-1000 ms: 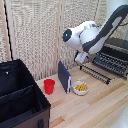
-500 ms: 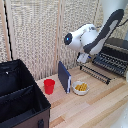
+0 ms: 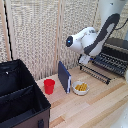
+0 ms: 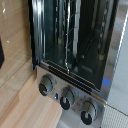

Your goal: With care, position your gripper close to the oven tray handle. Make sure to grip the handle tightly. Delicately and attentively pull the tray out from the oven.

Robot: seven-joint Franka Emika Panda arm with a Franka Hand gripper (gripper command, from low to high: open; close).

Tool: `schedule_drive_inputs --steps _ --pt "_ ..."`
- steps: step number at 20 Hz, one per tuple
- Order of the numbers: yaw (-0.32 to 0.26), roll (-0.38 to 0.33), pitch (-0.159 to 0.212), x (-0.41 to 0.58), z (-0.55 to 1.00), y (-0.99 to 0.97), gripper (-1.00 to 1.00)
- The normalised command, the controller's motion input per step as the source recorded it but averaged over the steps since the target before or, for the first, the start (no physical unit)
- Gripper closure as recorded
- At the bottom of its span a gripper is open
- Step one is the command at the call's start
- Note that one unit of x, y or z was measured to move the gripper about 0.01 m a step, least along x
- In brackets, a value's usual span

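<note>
Lowered slightly toward the tray [image 3: 95, 73], the arm [image 3: 92, 40] nears the handle [image 3: 91, 75], ungrasped; gripper state cannot be told

On the table [image 3: 100, 107], the cup [image 3: 49, 86], board [image 3: 64, 76] and bowl [image 3: 80, 88] stand between the box [image 3: 20, 100] and oven [image 3: 114, 56].

The exterior view looks from off the arm, slightly downward across the wooden table [image 3: 95, 107], taking in the whole scene from some way back; the wrist view sits close before the oven [image 4: 75, 45], facing its front; both share that oven [image 3: 114, 55]
</note>
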Motion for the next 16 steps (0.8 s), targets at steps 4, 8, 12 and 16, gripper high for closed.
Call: schedule_drive_inputs --steps 4,8,12,16 --pt "0.025 -0.054 -0.019 0.119 -0.09 -0.51 -1.00" --pt "0.026 -0.063 -0.014 0.061 -0.08 -0.54 -1.00" --pt "0.002 -0.089 -0.009 0.000 -0.05 -0.55 -1.00" --pt "0.000 -0.134 -0.001 -0.011 0.00 -0.50 -1.00"
